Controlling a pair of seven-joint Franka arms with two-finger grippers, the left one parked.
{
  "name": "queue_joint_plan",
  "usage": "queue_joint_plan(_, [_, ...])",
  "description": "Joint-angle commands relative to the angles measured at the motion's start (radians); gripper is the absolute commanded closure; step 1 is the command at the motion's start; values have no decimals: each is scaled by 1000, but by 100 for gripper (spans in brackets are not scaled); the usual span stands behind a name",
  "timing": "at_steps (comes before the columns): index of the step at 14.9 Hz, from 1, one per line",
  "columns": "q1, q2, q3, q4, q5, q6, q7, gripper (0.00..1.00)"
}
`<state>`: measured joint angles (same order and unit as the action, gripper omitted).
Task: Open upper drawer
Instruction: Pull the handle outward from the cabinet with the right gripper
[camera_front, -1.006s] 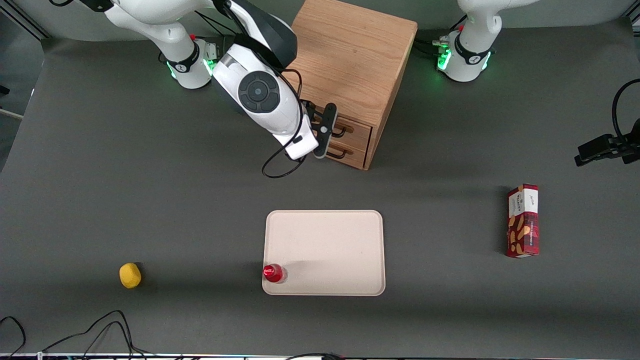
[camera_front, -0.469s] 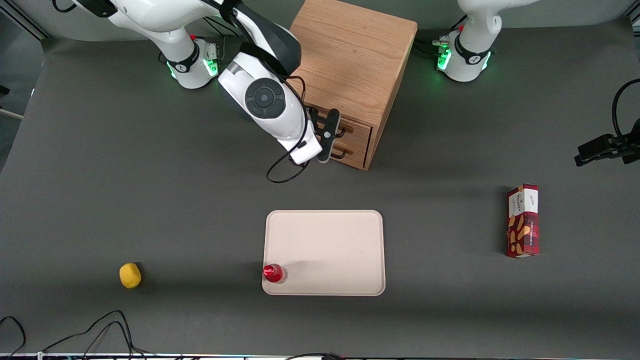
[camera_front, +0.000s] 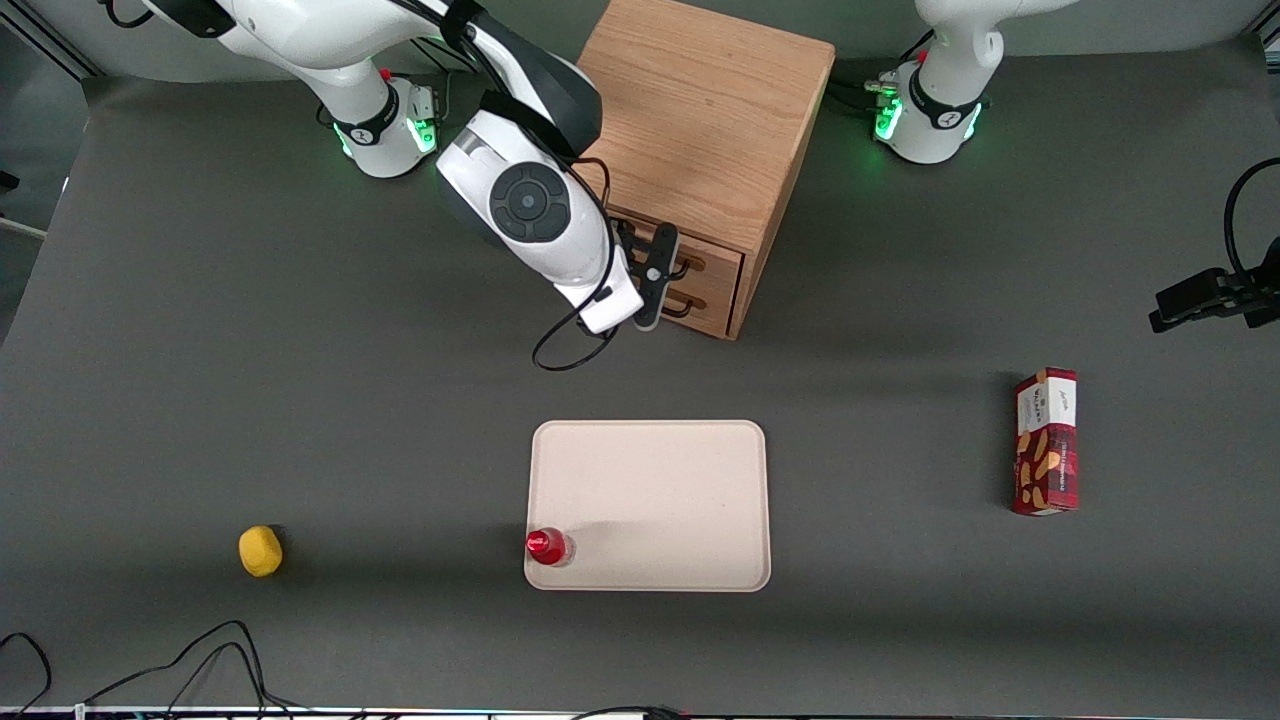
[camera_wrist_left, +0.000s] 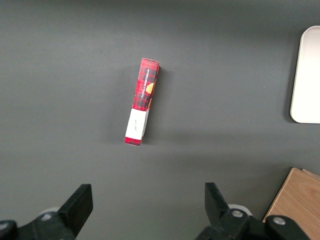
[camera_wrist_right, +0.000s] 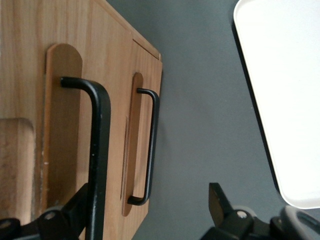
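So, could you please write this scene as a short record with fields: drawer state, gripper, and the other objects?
upper drawer: closed, flush with the lower drawer
gripper: open, in front of the cabinet, at the upper drawer's handle, not closed on it
tray: nearer to the front camera than the cabinet
red bottle: on the tray's corner
yellow object: toward the working arm's end
snack box: toward the parked arm's end

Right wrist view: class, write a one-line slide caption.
Open gripper at the closed upper drawer, one finger beside its black handle.
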<state>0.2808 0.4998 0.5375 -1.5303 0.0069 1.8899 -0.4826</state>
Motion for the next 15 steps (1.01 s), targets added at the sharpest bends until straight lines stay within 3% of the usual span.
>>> queue_joint_plan(1, [-3,14,-7,24,-19,11,-27,0])
queue_joint_plan(15, [-17,57,-70,99,-19,12,-74,0])
